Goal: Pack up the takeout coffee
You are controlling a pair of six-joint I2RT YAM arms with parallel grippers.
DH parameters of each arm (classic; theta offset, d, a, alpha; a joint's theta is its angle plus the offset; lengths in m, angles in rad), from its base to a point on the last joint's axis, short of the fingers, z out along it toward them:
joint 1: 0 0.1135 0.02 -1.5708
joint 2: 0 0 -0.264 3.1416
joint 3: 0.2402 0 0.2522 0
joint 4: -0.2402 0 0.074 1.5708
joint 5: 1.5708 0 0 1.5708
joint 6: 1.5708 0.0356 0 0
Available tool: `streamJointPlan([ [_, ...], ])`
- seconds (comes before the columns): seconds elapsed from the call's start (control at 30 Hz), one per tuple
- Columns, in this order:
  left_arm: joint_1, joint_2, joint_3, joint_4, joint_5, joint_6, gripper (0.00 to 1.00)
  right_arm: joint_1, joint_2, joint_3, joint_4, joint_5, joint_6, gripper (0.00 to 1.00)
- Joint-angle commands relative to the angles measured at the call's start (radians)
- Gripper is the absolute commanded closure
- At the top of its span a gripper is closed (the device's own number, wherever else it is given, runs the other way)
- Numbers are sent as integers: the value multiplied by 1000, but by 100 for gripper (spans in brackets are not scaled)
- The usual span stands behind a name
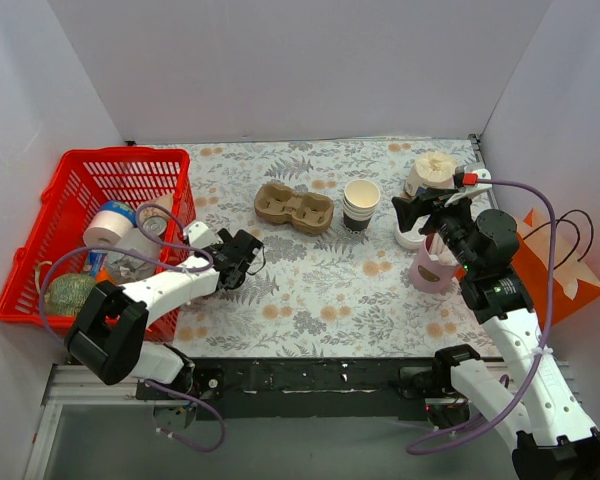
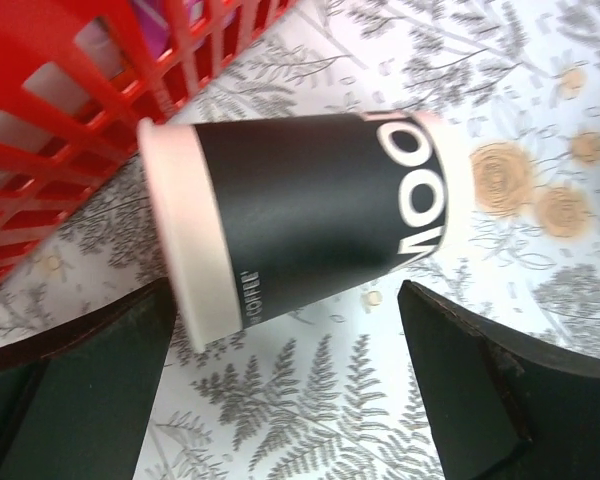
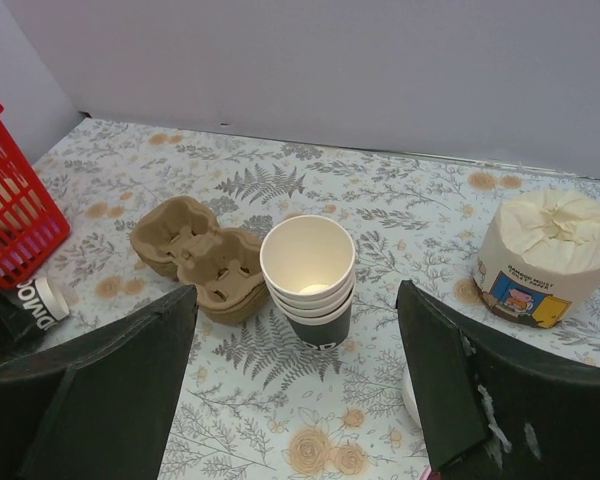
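Observation:
The takeout coffee [image 2: 300,215] lies on its side on the floral tablecloth beside the red basket [image 2: 60,120]. It has a black sleeve with white lettering, cream ends and no lid. It also shows at the far left of the right wrist view [image 3: 42,300]. In the top view my left arm hides it. My left gripper [image 2: 285,345] [image 1: 246,258] is open, its jaws apart on either side just short of the cup. My right gripper [image 3: 297,300] [image 1: 414,212] is open and empty, held above the table at the back right.
A stack of lidless cups [image 1: 361,205] and a brown pulp cup carrier [image 1: 294,209] stand mid-table. A wrapped paper roll [image 1: 432,172], a pink cup of white sticks [image 1: 432,265] and an orange bag [image 1: 555,265] are at the right. The basket [image 1: 50,200] holds several items.

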Motion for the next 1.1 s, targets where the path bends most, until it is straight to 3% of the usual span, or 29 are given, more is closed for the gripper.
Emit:
streamJointPlan([
  [0.0, 4, -55, -31, 195, -59, 69, 11, -3, -9, -1, 18, 22, 2, 12],
  [0.13, 6, -47, -37, 238, -53, 91, 33, -1, -1, 0, 12, 34, 7, 12],
  [0.17, 4, -46, -34, 238, -49, 91, 42, -1, -1, 3, 7, 34, 7, 13],
  [0.43, 6, -101, -54, 254, -40, 112, 73, -3, -1, 5, 2, 31, 14, 14],
  [0.5, 4, -101, -48, 252, -40, 134, 85, -1, -1, 6, 2, 27, 17, 14],
  [0.53, 6, -98, -29, 243, -37, 134, 100, -3, 1, 11, 2, 22, 17, 15],
  [0.67, 4, -98, 60, 147, 44, 181, 100, -1, -4, 11, -42, 17, 19, 15],
  [0.73, 6, -89, 127, 113, 226, 316, 100, -1, -9, 17, -95, 11, 19, 15],
  [0.8, 6, -25, 283, -51, 392, 368, 100, -1, -4, 46, -158, 2, 19, 15],
  [0.83, 0, 11, 334, -115, 549, 381, 100, -1, -4, 57, -194, 2, 21, 15],
  [0.9, -58, 72, 441, -269, 632, 415, 100, -3, -1, 95, -316, 2, 21, 15],
  [0.97, -152, 88, 500, -352, 675, 421, 100, -1, 1, 118, -414, 2, 11, 15],
  [1.07, -201, 108, 543, -415, 781, 433, 100, -1, 2, 137, -458, 11, 11, 15],
])
